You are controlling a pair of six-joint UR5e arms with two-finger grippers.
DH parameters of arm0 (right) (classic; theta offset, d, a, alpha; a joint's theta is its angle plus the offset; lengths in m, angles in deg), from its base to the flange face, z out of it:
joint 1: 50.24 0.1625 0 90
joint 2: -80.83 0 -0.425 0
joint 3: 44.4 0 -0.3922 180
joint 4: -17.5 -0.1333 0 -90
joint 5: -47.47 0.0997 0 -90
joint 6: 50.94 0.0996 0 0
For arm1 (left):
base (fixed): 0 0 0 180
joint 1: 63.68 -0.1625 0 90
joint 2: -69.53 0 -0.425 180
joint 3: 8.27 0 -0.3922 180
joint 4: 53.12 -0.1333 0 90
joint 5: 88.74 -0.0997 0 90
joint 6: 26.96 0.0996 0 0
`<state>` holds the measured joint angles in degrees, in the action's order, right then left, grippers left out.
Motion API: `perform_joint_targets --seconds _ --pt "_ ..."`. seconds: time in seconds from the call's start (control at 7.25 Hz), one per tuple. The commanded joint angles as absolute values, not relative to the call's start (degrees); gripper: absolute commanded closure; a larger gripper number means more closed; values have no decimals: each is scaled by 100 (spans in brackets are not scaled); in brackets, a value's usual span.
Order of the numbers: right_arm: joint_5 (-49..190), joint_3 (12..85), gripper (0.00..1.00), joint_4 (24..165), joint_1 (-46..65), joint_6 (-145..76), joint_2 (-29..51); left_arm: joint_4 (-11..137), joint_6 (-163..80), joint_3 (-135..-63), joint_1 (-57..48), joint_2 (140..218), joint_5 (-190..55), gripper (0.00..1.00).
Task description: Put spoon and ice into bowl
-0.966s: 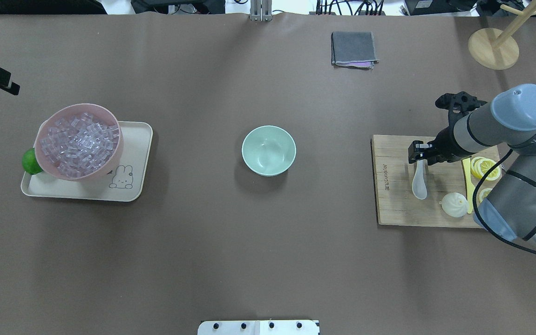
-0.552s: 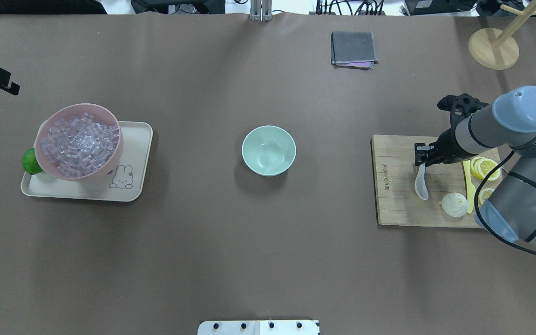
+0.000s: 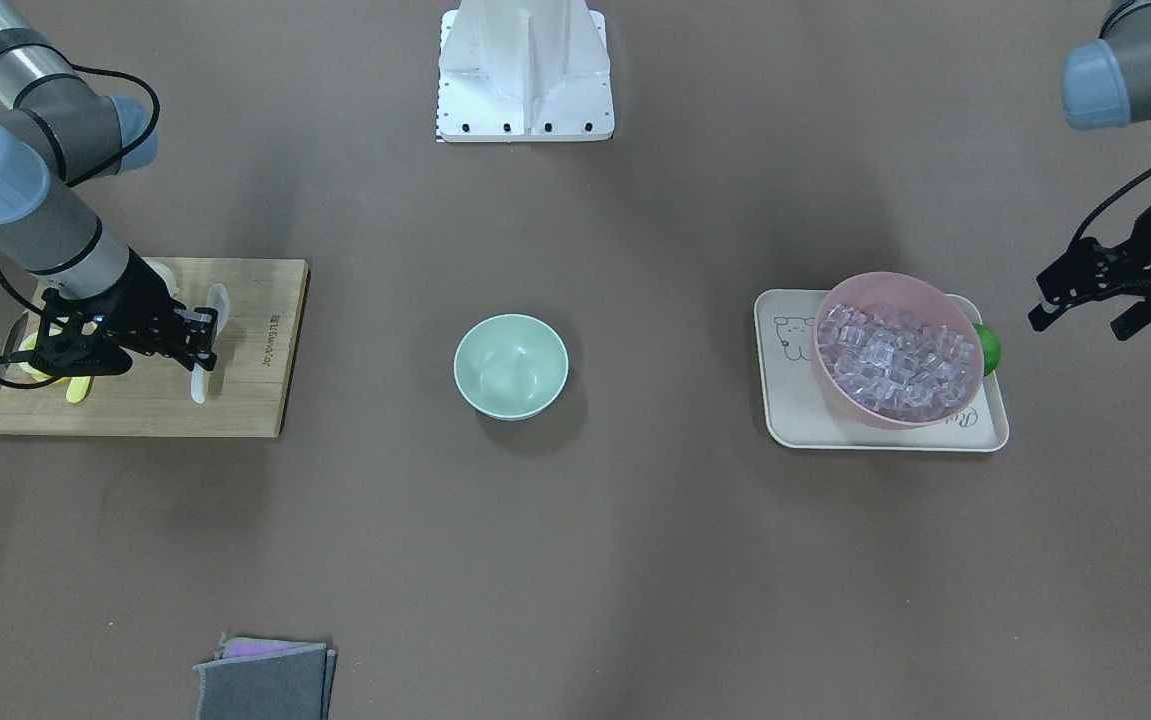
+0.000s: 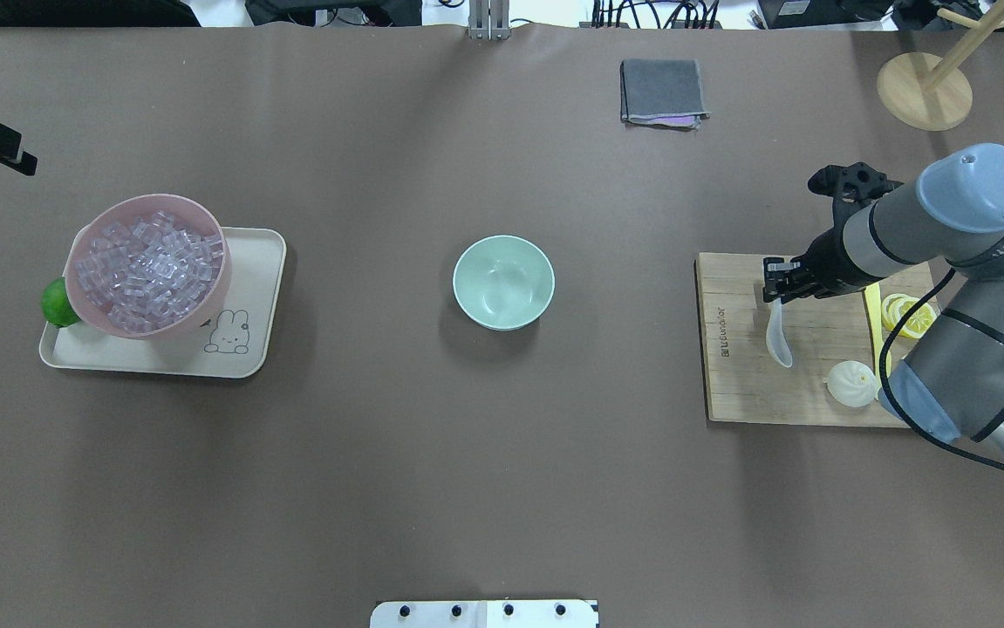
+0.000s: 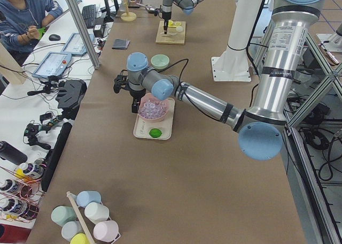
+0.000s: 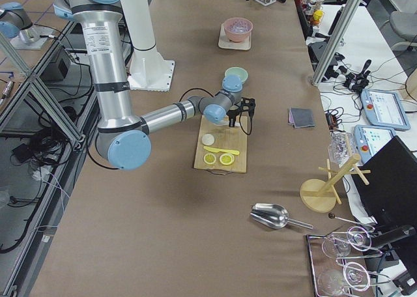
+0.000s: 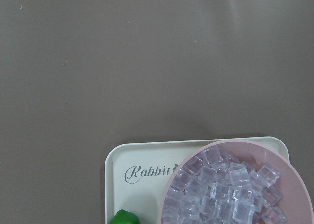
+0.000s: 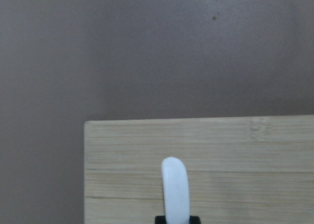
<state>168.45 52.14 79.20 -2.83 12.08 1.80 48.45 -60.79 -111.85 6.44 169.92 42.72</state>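
Gripping spoon handle w/ R hand | above wood board | bowl mid-table

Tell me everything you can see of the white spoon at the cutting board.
The spoon is small, glossy white and ceramic-looking, with a short curved handle and a deep oval scoop. The right end effector is shut on its handle, the scoop pointing toward the robot over the wooden cutting board. It looks rolled partly onto its side; whether the scoop touches the board cannot be told.
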Motion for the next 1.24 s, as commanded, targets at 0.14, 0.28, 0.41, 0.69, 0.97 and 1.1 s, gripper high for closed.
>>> perform_joint_targets --seconds 0.14,0.28,0.41,0.69,0.97,1.1 --pt "16832 5228 100 8270 -331 2145 1006 4848 -6856 -11250 268 17122 4019 3" --pt "16797 5193 100 8280 -383 2444 1225 4848 -7584 -11268 146 17192 4037 3" --pt "16788 5158 100 8428 -410 2734 1523 4848 -8140 -11268 49 17314 4037 3" --pt "16456 4974 100 8754 -559 3898 2200 4839 -9405 -11294 -381 17561 3967 3" --pt "16016 4474 100 8763 -743 4529 2807 4839 -10136 -11435 -427 17544 3967 3" --pt "15866 4263 100 8763 -762 4678 3001 4839 -10279 -11548 -436 17457 3967 3"
